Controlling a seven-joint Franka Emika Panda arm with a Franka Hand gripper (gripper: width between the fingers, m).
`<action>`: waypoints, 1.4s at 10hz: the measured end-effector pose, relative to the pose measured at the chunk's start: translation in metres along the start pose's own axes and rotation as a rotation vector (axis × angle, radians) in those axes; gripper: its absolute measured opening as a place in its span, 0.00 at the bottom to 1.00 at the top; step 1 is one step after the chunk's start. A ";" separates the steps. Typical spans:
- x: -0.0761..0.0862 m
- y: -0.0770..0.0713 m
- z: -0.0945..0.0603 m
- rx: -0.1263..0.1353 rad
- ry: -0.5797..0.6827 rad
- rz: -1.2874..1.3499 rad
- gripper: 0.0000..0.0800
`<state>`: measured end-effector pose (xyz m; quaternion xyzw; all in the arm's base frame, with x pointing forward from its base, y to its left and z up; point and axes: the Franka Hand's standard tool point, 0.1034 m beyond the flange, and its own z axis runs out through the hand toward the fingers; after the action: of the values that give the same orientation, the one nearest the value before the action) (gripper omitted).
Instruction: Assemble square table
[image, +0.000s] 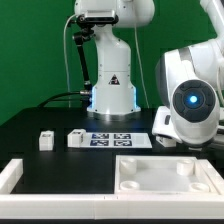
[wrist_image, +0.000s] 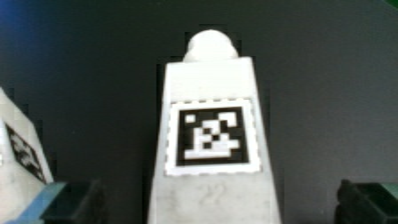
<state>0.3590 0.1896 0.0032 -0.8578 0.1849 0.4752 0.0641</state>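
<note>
In the wrist view a white table leg (wrist_image: 214, 90) with a black-and-white tag lies lengthwise on the black table, its tapered end pointing away. My gripper (wrist_image: 217, 205) is open and straddles the leg's near end, with dark gaps between the leg and both fingers (wrist_image: 79, 205). The square tabletop panel (image: 165, 176) lies flat at the front of the exterior view's right. Two more white legs (image: 45, 140) (image: 76, 139) lie flat towards the exterior view's left. The arm's wrist (image: 190, 100) hangs low behind the panel and hides the fingers there.
The marker board (image: 113, 139) lies in front of the robot base (image: 112, 95). A low white border wall (image: 20, 178) runs along the front and the exterior view's left. Another tagged white piece (wrist_image: 18, 140) shows at the wrist view's edge.
</note>
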 end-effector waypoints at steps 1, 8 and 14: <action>0.000 0.000 0.000 0.000 0.000 0.000 0.69; 0.000 0.000 0.000 0.000 0.000 0.000 0.36; -0.037 0.019 -0.137 0.069 0.113 -0.076 0.36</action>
<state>0.4422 0.1424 0.1096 -0.8869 0.1719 0.4168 0.1008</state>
